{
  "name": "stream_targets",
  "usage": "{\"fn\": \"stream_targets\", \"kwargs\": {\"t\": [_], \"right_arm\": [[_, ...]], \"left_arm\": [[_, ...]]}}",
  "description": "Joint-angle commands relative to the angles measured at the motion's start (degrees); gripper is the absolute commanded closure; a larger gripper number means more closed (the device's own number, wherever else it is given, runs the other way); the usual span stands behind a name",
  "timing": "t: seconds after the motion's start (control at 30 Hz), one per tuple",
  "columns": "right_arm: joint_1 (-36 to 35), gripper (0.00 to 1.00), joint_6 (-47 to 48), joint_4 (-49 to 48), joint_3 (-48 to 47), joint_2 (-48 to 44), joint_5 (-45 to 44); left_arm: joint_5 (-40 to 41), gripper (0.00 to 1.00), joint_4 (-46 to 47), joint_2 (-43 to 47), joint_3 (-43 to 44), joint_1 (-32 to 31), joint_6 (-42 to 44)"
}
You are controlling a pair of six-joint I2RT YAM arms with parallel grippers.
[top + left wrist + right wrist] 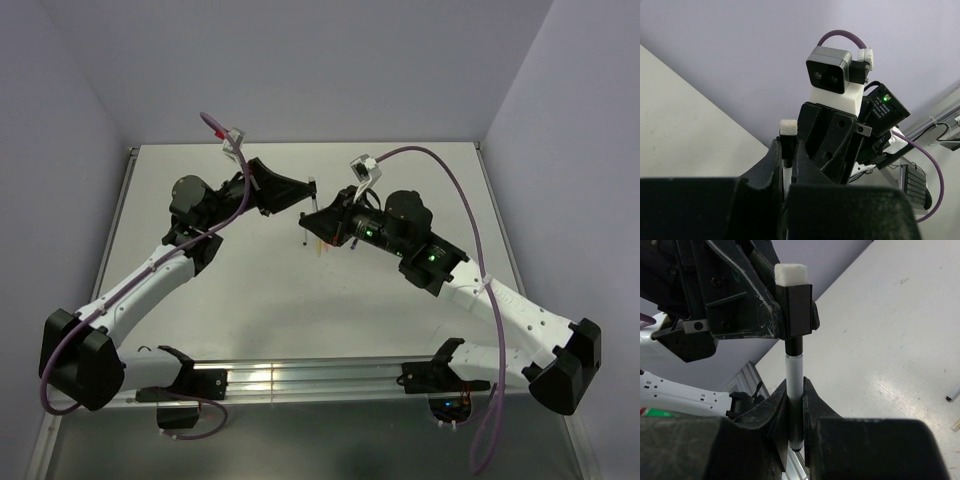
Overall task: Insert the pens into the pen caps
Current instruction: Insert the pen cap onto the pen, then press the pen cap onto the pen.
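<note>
Right wrist: white pen (794, 371) (cap (793, 310) atop) clamped in right gripper (795, 392).

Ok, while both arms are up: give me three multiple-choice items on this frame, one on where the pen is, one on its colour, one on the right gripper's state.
1. Where is the pen that is being capped?
A. Held clear of the table, between the left gripper and the right gripper
B. Standing upright on the table
C. Lying flat on the table

2. What colour is its barrel?
A. Red
B. Yellow
C. White

3. How is the right gripper?
A. Wide open
B. Shut on the pen
C. Shut on nothing

Answers:
1 A: the right gripper holds the pen up to the cap in the left gripper, with the table well behind them.
2 C: the barrel shows white between black ends.
3 B: its fingers press the barrel from both sides.
</note>
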State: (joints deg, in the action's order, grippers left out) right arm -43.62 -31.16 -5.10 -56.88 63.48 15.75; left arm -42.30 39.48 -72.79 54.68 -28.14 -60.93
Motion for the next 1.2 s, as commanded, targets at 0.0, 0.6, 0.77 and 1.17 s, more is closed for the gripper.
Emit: {"fn": "stream_targets", "kwargs": {"t": [0.0,0.6,0.77,1.17], "right_arm": [[0.4,1.0,2.1,-7.3,-0.3,-2.3,-3.5],[0.4,1.0,8.3,-8.2,0.8,-5.5,-5.5],[0.4,1.0,10.1,-7.9,0.6,-6.8,-6.9],[0.4,1.0,13.4,-7.2,-1.6,-8.1,-9.2]], "left_arm": [[-2.0,1.0,-6.5,3.2,2.1,-5.2,6.1],[2.7,1.0,-26.3,8.0,3.0,-14.8,20.1],[6.5,1.0,-28.0,8.8,1.7,-17.7,22.0],[14.3,1.0,-33.4,8.3,2.1,-24.5,25.9]]}}
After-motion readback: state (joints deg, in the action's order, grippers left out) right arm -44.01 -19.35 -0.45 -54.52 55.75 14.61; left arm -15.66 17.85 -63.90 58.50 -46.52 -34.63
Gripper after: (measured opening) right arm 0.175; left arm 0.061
